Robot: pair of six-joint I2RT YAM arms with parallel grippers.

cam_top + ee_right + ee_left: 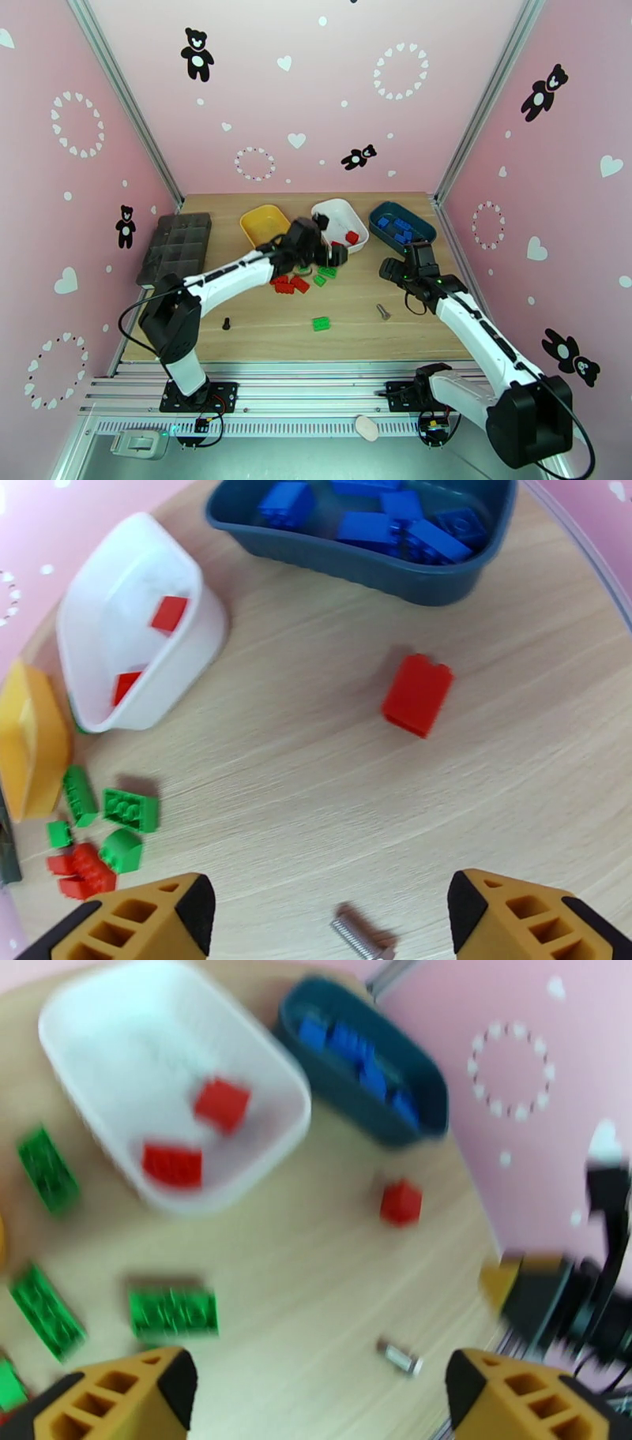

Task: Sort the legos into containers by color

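Fingers of L gripper (320, 1382) stand wide apart w/ nothing between them: empty, above bare wood on the near side of the white tub (294, 1098). L wrist view is blurred. Just ahead of the L finger lies a green brick (172, 1312), w/ more green ones (47, 1169) further left. A small screw (399, 1357) lies by the R finger. White tub holds two red bricks (222, 1104). Loose red brick (400, 1201) sits on the table on the near side of the teal tub (423, 1118), not touching it. Teal tub has blue bricks (347, 1043) inside.

R gripper (332, 902) is also spread wide, gripping nothing. Same screw lies just in front of it, loose red brick further ahead.

Top view: yellow tub (265, 223) is left of the white one. Mixed red/green pile (288, 284) lies on their near side, by the L arm. Lone green brick (321, 323) lies nearer the bases. Black screw (226, 322) lies left of it, and an organizer tray (175, 246) is at far left.
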